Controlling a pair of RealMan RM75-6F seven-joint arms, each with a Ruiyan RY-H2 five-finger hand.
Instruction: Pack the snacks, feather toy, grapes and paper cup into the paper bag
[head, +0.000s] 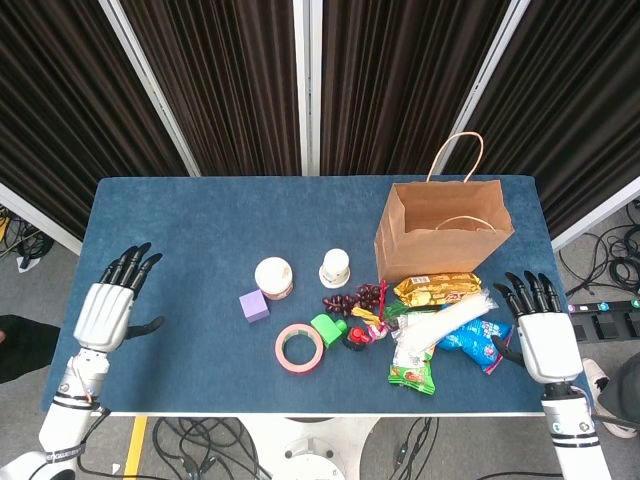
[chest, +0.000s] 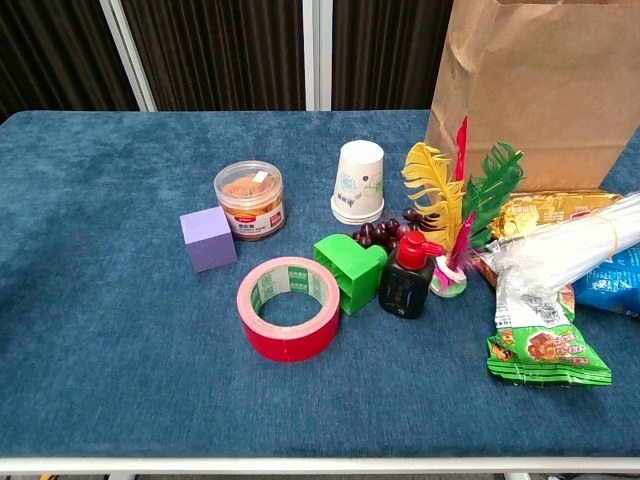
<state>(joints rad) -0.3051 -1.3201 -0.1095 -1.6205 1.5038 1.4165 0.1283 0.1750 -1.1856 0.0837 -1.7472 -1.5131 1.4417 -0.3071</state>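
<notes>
Left hand (head: 105, 310) hovers over the left edge of the tabletop (head: 200, 230), fingers spread, holding nothing; it is well apart from every item.

Distractors sit mid-table: purple cube (chest: 208, 239), lidded jar (chest: 250, 200), red tape roll (chest: 288, 307), green block (chest: 349, 271), small black bottle with red cap (chest: 407, 279). None belongs to the task, so they likely stay put.

Task items cluster toward the right, close to the bag, probably staged for short carries. Paper cup (chest: 359, 181) stands upside down. Grapes (chest: 382, 231) lie just behind the green block and bottle, partly hidden. Feather toy (chest: 457, 210) stands upright on its base, plumes against the front of the bag. Snacks: gold packet (chest: 548, 210), clear wrapped pack (chest: 560, 250), green packet (chest: 540, 345), blue packet (chest: 612, 282), overlapping in a heap.

Paper bag (head: 442, 232) stands upright, mouth open, behind the snacks; nothing can be seen in it.

Right hand (head: 541, 330) hovers at the right tabletop edge, released, fingers apart, just beside the blue packet and nearest the snack heap. Judgement: no item is packed yet; the right hand is best placed to start.
</notes>
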